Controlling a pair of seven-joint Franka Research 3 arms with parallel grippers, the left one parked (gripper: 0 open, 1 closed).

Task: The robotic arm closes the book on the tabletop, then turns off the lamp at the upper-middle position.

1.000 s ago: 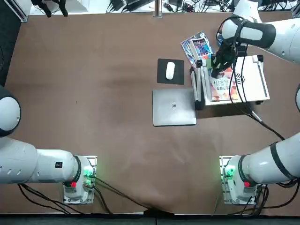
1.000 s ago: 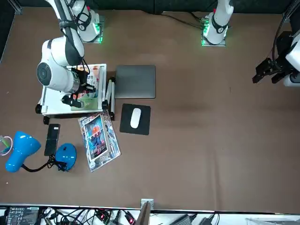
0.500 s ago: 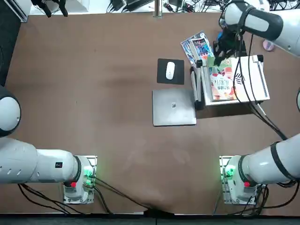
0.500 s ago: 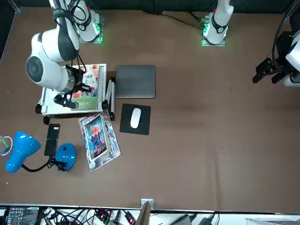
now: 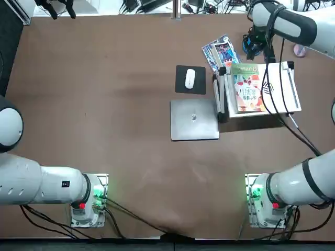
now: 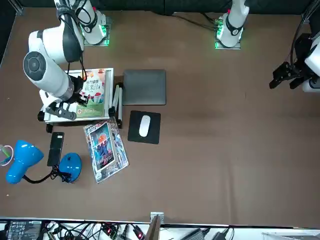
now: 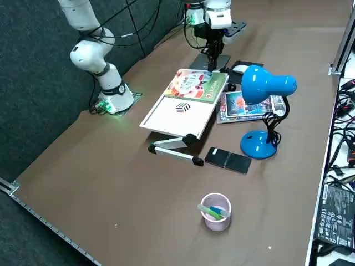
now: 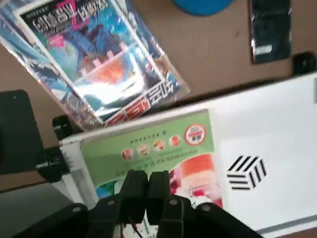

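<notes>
The book (image 5: 247,88) lies closed, green cover up, on a white tilted stand (image 5: 280,89); it also shows in the front view (image 6: 92,92), the side view (image 7: 197,85) and the wrist view (image 8: 158,153). My right gripper (image 5: 253,47) hangs above the book's far edge, shut and empty (image 6: 66,111) (image 8: 147,186). The lamp, with its blue disc base (image 6: 70,165) and blue head (image 6: 22,161), stands beyond the stand on the tabletop (image 5: 104,104); its base (image 7: 258,145) (image 8: 203,5) lies apart from the gripper. The arm hides most of the lamp in the top view.
A glossy magazine (image 6: 105,147) lies between the stand and the lamp, and a black phone (image 6: 56,148) lies beside the lamp base. A grey laptop (image 5: 194,119) and a mouse on a black pad (image 5: 190,78) sit beside the stand. A pink-rimmed cup (image 7: 215,210) stands at the left edge of the front view.
My right gripper has lifted off the book and moved away from the robot toward the lamp side. The book's cover is now more in view.
</notes>
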